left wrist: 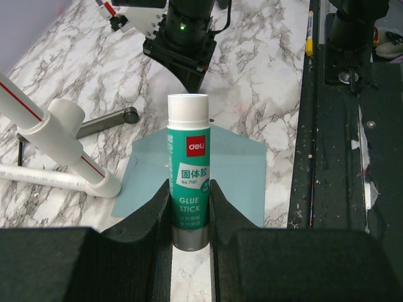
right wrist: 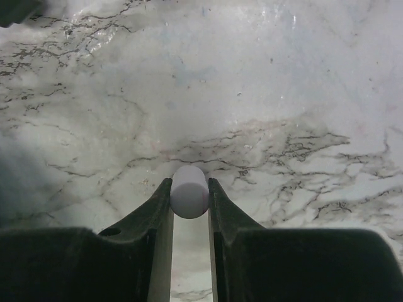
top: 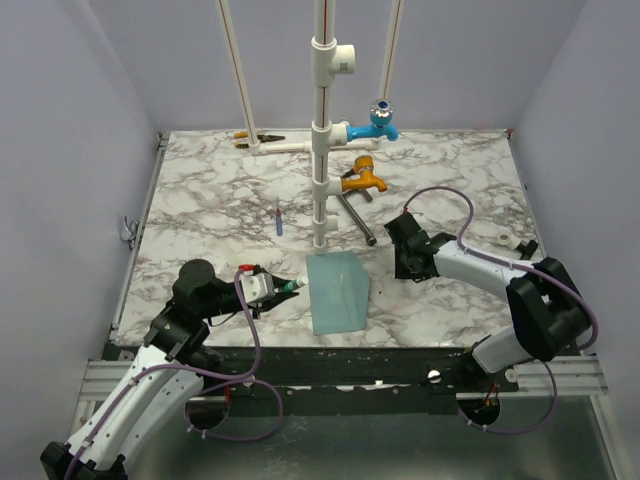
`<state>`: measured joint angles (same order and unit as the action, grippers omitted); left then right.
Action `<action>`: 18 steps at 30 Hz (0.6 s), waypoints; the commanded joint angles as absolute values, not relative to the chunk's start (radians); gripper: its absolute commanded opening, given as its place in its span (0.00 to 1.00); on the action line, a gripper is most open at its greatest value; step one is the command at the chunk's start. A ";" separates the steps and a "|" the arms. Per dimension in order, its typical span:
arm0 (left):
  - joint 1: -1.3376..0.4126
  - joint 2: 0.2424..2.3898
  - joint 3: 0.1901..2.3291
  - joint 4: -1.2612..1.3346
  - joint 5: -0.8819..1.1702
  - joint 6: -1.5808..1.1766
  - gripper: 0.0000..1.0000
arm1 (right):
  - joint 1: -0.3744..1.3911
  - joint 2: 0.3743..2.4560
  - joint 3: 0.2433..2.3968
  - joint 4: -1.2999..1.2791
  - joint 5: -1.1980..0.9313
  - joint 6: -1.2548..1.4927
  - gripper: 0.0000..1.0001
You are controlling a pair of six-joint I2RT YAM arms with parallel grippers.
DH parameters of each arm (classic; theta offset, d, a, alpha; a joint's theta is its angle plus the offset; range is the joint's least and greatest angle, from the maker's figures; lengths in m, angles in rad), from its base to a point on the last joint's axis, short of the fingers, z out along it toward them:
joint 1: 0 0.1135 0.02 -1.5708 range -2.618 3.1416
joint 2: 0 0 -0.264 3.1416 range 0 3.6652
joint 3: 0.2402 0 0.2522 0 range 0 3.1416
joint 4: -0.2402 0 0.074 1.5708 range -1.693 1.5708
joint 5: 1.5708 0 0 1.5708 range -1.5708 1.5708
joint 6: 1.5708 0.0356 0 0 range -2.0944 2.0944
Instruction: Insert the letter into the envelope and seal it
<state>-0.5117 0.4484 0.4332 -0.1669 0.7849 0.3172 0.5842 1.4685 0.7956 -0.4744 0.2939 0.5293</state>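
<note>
envelope (top: pixel 337 292): laid flat on the table (top: pixel 200 200), near the front edge, between the two arms
glue stick (left wrist: pixel 187 157): clamped in the left gripper (left wrist: pixel 189 189), just left of the envelope, tip turned toward it
pipe stand (top: pixel 321 150): set behind the envelope
rod (top: pixel 355 215): laid right of the stand
cap (right wrist: pixel 189 196): pinched in the right gripper (right wrist: pixel 189 185), right of the envelope, apart from it

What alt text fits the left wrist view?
The left gripper clamps a green glue stick between its jaws, white end pointing away. Beyond it, the light blue envelope lies flat on the marble table beside white pipes.
</note>
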 commanded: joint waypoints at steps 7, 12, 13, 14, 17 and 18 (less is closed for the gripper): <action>-0.509 0.474 0.451 -0.169 0.792 0.335 0.00 | 0.561 1.551 0.829 -0.420 0.261 0.478 0.30; -0.509 0.481 0.456 -0.169 0.796 0.337 0.00 | 0.560 1.548 0.819 -0.412 0.242 0.481 0.56; -0.509 0.480 0.456 -0.169 0.795 0.337 0.00 | 0.559 1.542 0.821 -0.414 0.238 0.478 0.57; -0.509 0.478 0.456 -0.170 0.796 0.337 0.00 | 0.560 1.535 0.824 -0.418 0.235 0.475 0.57; -0.509 0.476 0.452 -0.170 0.796 0.337 0.00 | 0.559 1.512 0.849 -0.448 0.208 0.465 0.59; -0.509 0.476 0.450 -0.170 0.797 0.337 0.00 | 0.560 1.498 0.861 -0.464 0.192 0.458 0.60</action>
<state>-0.5117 0.4801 0.4335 -0.1669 0.7853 0.3267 0.5652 1.5360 0.8165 -0.4255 0.2478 0.4793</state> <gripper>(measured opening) 0.204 0.586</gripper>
